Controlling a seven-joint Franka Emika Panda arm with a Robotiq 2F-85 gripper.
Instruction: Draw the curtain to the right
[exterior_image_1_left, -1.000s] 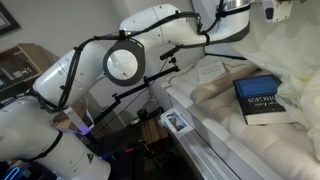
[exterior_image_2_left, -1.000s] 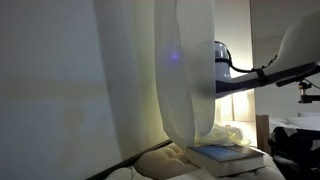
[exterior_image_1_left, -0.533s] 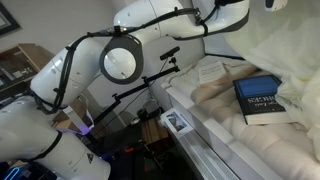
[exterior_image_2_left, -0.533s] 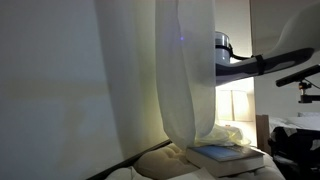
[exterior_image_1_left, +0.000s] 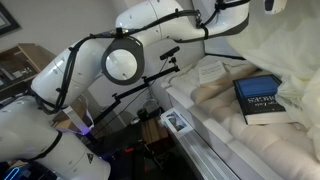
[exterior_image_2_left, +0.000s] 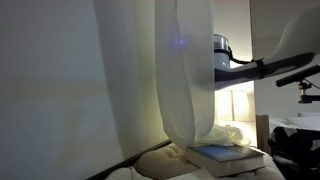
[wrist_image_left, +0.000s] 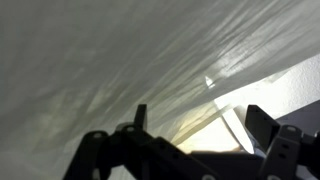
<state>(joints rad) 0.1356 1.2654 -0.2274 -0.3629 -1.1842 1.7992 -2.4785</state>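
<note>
One sheer cream curtain (exterior_image_2_left: 185, 70) fills most of the scene. In an exterior view it hangs in long vertical folds across the left and middle, and a thicker gathered band drops to the padded counter (exterior_image_2_left: 150, 160) and onto a dark-blue book (exterior_image_2_left: 225, 155). Right of that band is an open gap where the robot arm (exterior_image_2_left: 250, 68) reaches in level, its far end hidden behind the fabric.

In an exterior view the arm (exterior_image_1_left: 150, 25) stretches up and across toward the top corner, where the curtain (exterior_image_1_left: 290, 50) piles in loose folds above the book (exterior_image_1_left: 258, 100) lying on the counter (exterior_image_1_left: 225, 140). The arm's tip runs out of frame there.

Wrist view: the pincer (wrist_image_left: 200, 135) has its two fingers (wrist_image_left: 140, 118) spread wide, nothing pinched between them. The curtain (wrist_image_left: 120, 50) is close in front — can't tell if it touches the fingertips.

Progress, as a judgement: early to middle. Fabric is partly bunched, but a wide stretch hangs spread out, so the draw looks unfinished. Left to do — get hold of or hook a fold, then sweep it right.
</note>
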